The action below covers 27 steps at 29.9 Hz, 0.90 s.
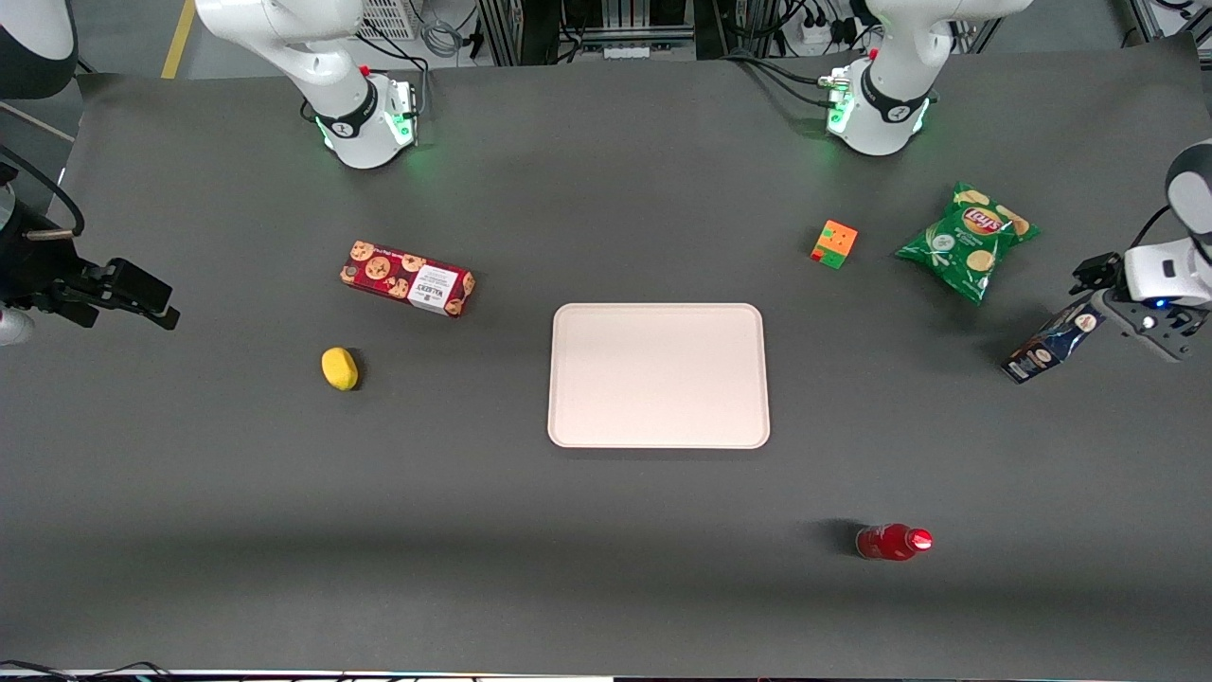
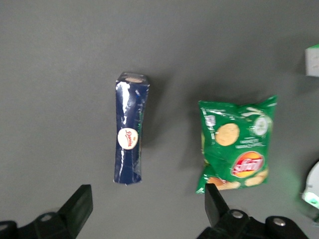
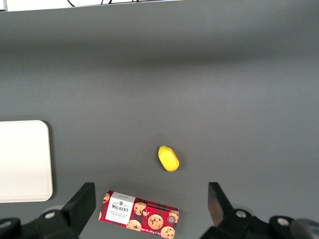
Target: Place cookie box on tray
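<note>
The navy cookie box point(image 1: 1046, 346) lies flat on the grey table toward the working arm's end, partly under my gripper. In the left wrist view it point(image 2: 130, 134) shows its round white-and-red logo. My left gripper point(image 1: 1131, 308) hovers above the box's end, open and empty. In the wrist view the gripper point(image 2: 147, 209) has its two black fingertips point(image 2: 79, 201) spread wide, with the box's near end just past them and not touched. The pale pinkish-cream tray point(image 1: 658, 374) sits at the table's middle, with nothing on it; its corner also shows in the right wrist view point(image 3: 25, 159).
A green chips bag point(image 1: 968, 242) lies beside the cookie box point(image 2: 237, 144), farther from the front camera. A colourful cube point(image 1: 834, 243) sits between bag and tray. A red bottle point(image 1: 892, 542) lies nearer the camera. A red cookie carton point(image 1: 408, 278) and a yellow object point(image 1: 339, 368) lie toward the parked arm's end.
</note>
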Motion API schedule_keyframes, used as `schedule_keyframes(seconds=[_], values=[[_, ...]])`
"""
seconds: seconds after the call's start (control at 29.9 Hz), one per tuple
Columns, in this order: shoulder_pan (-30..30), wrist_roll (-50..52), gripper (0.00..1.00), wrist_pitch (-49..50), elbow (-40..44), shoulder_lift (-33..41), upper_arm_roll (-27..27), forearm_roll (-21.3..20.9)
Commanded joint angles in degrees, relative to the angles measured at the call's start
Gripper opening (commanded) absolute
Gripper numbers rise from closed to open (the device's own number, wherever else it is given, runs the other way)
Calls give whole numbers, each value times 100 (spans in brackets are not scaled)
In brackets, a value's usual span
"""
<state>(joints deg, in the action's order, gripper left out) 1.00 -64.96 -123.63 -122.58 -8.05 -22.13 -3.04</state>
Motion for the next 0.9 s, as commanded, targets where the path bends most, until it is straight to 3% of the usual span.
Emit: schedule_keyframes(seconds=[0.0,0.23,0.54,0.7,0.87], values=[[-38,-412,100,-451,-55,-266,-28,374],[-74,-465,100,-697,-231,-416,-28,418],[-82,-588,100,-1779,-881,-460,-37,480],[-82,-606,79,-1840,-882,-539,-37,647],[-82,-606,22,-1884,-882,-583,-37,708]])
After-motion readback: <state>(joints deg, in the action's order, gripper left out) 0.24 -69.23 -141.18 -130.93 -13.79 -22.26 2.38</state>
